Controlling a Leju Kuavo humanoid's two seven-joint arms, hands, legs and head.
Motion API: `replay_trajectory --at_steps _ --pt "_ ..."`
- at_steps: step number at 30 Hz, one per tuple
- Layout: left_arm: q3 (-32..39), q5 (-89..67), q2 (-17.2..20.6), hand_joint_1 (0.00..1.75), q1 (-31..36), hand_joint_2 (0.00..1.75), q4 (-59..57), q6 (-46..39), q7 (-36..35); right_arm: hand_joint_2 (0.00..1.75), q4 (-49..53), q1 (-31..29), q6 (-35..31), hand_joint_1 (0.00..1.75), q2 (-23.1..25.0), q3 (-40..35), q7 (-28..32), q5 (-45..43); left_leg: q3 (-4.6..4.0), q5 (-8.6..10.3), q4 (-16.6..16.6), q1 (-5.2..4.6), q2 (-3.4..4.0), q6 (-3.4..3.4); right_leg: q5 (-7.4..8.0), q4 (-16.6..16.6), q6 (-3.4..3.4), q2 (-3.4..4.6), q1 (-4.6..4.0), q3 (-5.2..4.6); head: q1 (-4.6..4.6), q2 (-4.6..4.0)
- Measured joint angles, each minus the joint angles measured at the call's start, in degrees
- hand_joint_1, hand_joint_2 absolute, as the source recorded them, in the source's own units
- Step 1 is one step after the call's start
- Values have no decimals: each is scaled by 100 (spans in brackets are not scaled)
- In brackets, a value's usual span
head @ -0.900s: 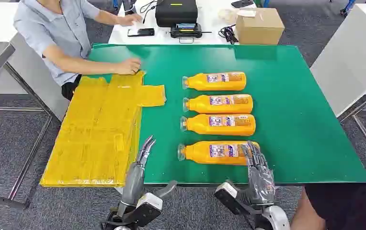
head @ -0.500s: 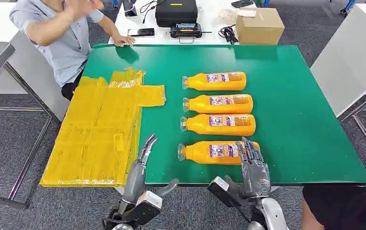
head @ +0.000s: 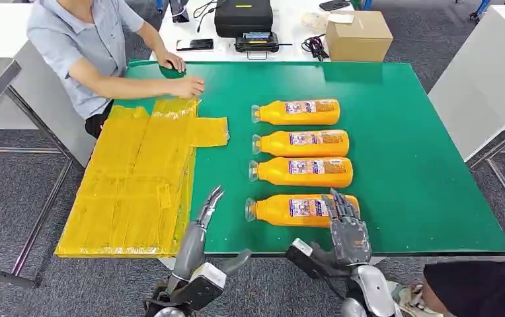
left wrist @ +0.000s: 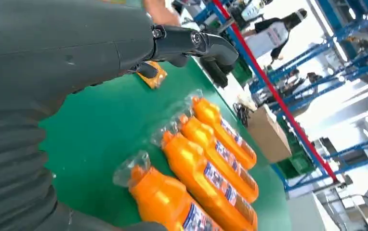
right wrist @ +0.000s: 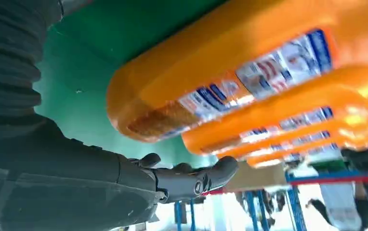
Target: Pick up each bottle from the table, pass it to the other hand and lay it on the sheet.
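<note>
Orange labelled bottles [head: 301, 171] lie in a row; right hand [head: 348, 229] fingers spread, empty, over the nearest.

The four bottles [head: 299, 161] are glossy orange plastic with printed paper-like labels and clear, shiny film over the caps. The surface [head: 422, 165] carries a matt, smooth green covering. The sheet [head: 137, 185] is thin yellow plastic film, creased and glossy. My right hand [head: 347, 228] shows dark metallic fingers [head: 342, 206]; my left hand [head: 197, 234] is matt grey.
</note>
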State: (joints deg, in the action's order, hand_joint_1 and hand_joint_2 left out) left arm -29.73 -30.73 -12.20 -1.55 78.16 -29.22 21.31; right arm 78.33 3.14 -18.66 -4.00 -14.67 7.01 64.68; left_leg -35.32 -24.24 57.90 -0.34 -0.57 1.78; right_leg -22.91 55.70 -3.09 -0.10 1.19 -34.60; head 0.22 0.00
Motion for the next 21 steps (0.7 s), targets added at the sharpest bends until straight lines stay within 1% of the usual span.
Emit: replay_trajectory --at_steps 4,8,11,16,21 --pt "-35 13 2 0 23 175 0 57 -33 175 -44 -74 175 0 -96 0 -76 68 0 0 1 0 0 0 0 0 0 0 0 0 0 0" --pt "-61 13 2 0 46 175 0 170 -103 175 -92 -176 505 0 -214 -59 -249 223 -1 0 1 0 0 0 0 0 0 0 0 0 0 0" --pt "-72 13 2 0 56 175 0 229 -118 175 -153 -297 622 0 -314 -105 -393 358 -1 0 1 0 0 0 1 0 0 0 0 0 0 0" --pt "-79 31 2 0 62 175 2 234 -135 175 -289 -532 655 0 -470 -171 -575 599 -1 1 1 0 0 1 1 0 -1 0 0 0 0 0" --pt "-81 61 2 0 63 175 0 221 -153 175 -411 -698 677 0 -557 -181 -621 682 -1 1 1 0 1 1 2 1 -1 0 0 0 0 0"
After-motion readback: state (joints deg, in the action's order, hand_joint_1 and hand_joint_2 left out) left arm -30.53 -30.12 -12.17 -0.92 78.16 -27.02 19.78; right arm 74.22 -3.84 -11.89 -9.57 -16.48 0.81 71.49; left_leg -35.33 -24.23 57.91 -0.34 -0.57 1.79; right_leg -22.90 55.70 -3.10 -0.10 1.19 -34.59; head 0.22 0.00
